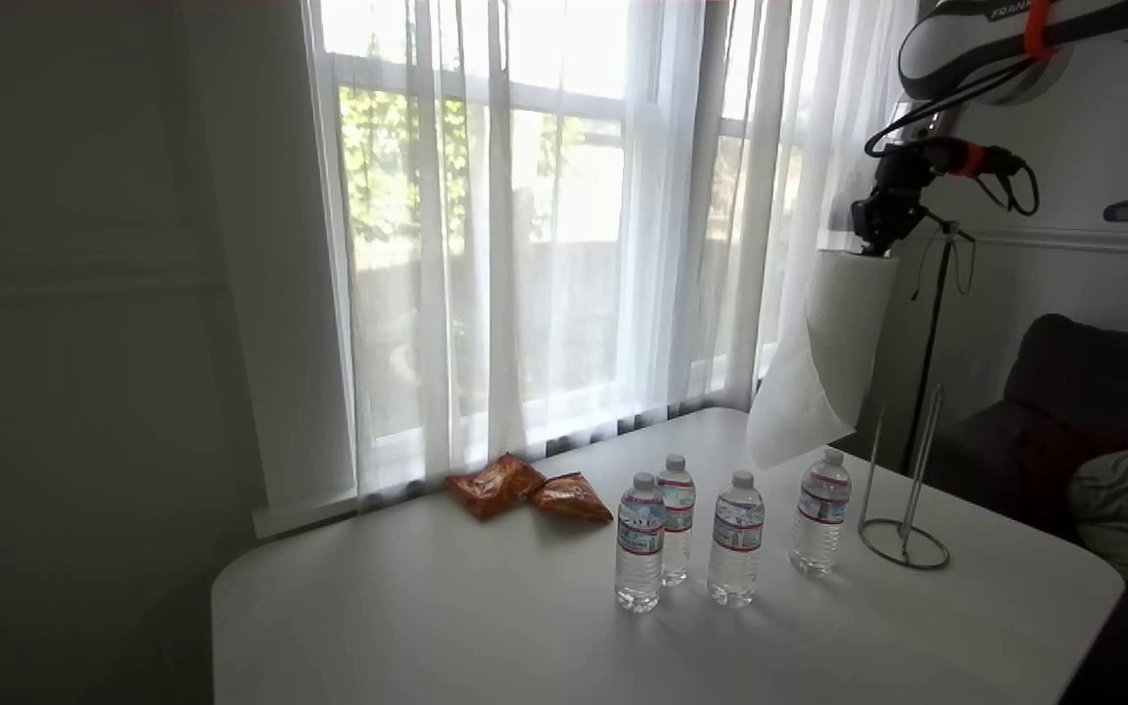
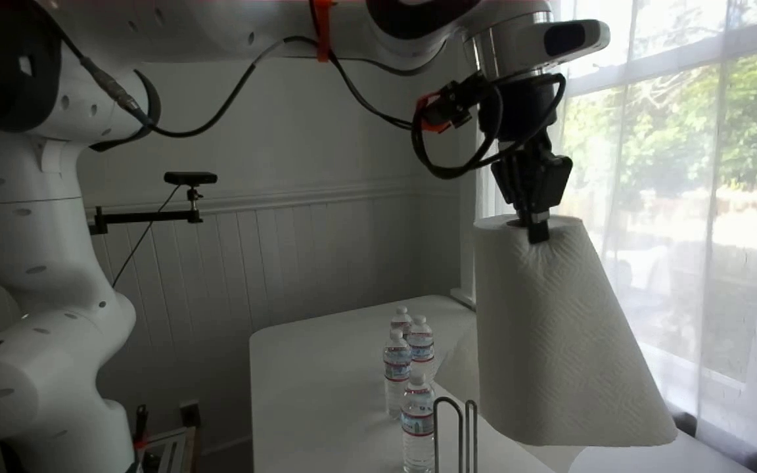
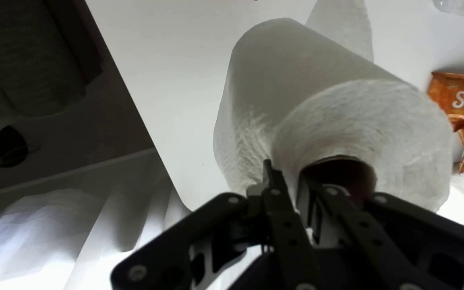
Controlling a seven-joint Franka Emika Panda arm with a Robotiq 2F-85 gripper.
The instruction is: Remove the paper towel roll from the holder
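Note:
The white paper towel roll (image 1: 853,313) hangs above the table, tilted, with a loose sheet trailing; it also shows in an exterior view (image 2: 549,341) and the wrist view (image 3: 296,68). My gripper (image 2: 531,226) is shut on the wall at the roll's top end. In the wrist view the gripper (image 3: 290,181) has one finger inside the core and the other pressed on the outside paper. The thin metal wire holder (image 1: 920,470) stands bare on the table, apart from the roll; the tops of its rods show in an exterior view (image 2: 462,433). The holder is out of the wrist view.
Several clear water bottles (image 1: 735,539) stand on the white table (image 1: 407,617) beside the holder. Two orange chip bags (image 1: 495,485) lie at the window side. Sheer curtains (image 2: 694,197) hang close behind the roll. A dark chair (image 1: 1103,392) stands beyond the table edge.

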